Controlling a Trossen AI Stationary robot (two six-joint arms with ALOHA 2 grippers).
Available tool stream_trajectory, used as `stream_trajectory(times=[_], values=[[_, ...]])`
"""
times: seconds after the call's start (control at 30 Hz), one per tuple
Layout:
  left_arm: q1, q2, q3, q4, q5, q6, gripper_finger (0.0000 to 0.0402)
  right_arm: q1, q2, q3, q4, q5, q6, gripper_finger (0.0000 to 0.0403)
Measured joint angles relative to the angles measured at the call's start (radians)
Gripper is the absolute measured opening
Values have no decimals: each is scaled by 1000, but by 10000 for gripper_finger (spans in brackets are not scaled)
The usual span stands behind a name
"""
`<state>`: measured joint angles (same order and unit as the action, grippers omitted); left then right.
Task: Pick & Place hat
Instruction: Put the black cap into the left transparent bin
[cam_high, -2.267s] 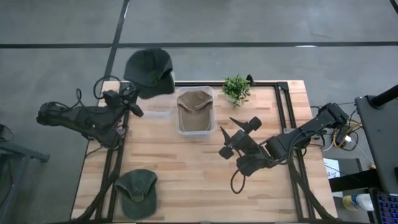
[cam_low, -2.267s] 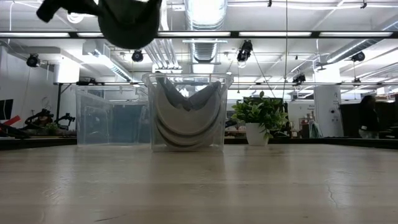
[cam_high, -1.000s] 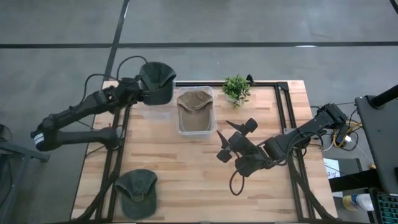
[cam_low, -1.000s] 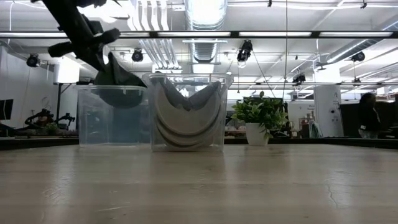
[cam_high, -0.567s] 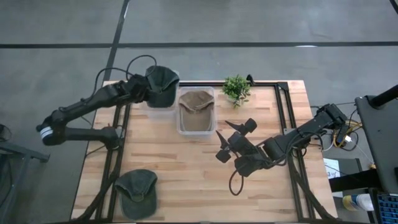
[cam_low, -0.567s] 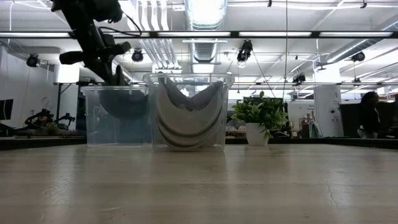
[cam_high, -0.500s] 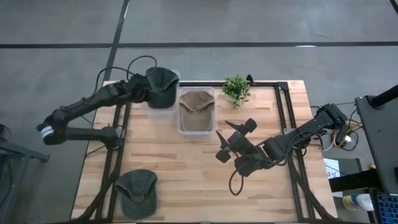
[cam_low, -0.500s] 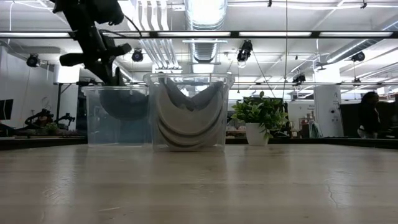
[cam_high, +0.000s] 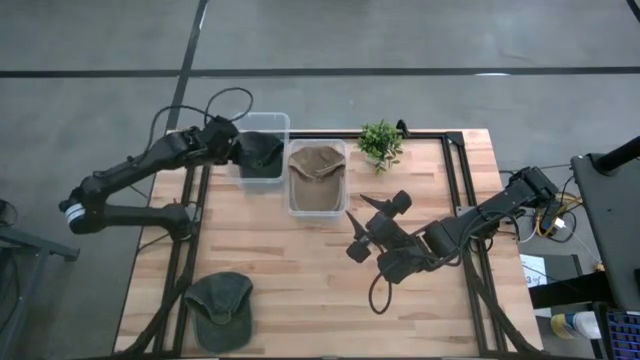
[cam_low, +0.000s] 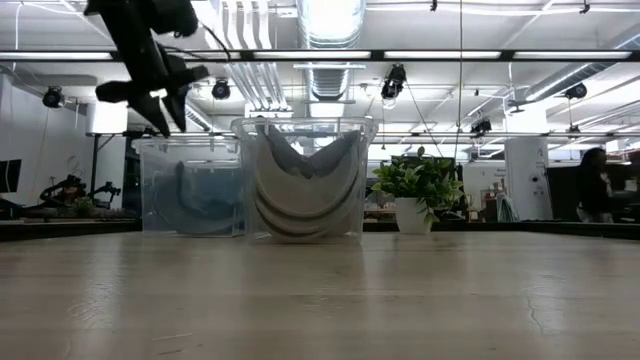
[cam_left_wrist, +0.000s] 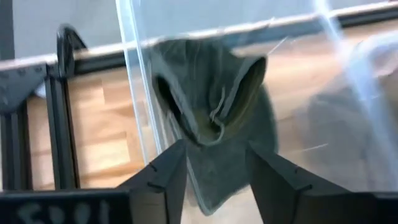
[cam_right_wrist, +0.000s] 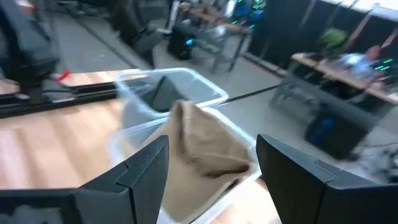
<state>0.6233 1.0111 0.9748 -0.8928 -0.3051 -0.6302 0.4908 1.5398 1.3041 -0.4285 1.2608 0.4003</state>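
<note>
A dark green hat (cam_high: 262, 155) lies crumpled inside the left clear bin (cam_high: 262, 122) at the table's far left; it also shows in the low view (cam_low: 200, 195) and the left wrist view (cam_left_wrist: 211, 118). My left gripper (cam_high: 233, 146) hangs open just above that bin's left rim (cam_low: 165, 112), its fingers clear of the hat. A tan hat (cam_high: 315, 172) fills the second clear bin (cam_high: 318, 210) beside it. Another dark green hat (cam_high: 220, 305) lies flat at the table's near left. My right gripper (cam_high: 363, 222) waits open over the table's middle.
A small potted plant (cam_high: 380, 140) stands right of the two bins at the far edge. Bare wood stretches between the bins and the near edge. The right arm (cam_high: 470, 225) lies across the table's right half.
My left gripper has come down over the left bin with the dark green hat and opened. The hat has dropped from its fingers and now sits low in the bin. The gripper has moved slightly away from the table's left edge.
</note>
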Motion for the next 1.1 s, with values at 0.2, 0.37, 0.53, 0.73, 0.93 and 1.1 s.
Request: stream_trajectory(times=[0.2, 0.37, 0.53, 0.73, 0.93, 1.1], values=[[-26, -102, 64, -14, 12, 66, 167, -5, 1, 0, 62, -219, 78, 237], [-88, -221, 68, -15, 26, 113, 167, -17, 25, 1, 188, -425, 97, 237], [-140, -329, 66, 5, 25, 159, 167, -39, 83, 1, 339, -607, 130, 237], [-174, -410, 52, 72, 115, 184, 167, -63, 195, 1, 486, -790, 195, 237], [-179, -425, 52, 78, 219, 157, 167, -73, 319, 1, 660, -925, 322, 237], [-179, -421, 51, 96, 211, 154, 167, -82, 429, 13, 755, -1021, 462, 235]])
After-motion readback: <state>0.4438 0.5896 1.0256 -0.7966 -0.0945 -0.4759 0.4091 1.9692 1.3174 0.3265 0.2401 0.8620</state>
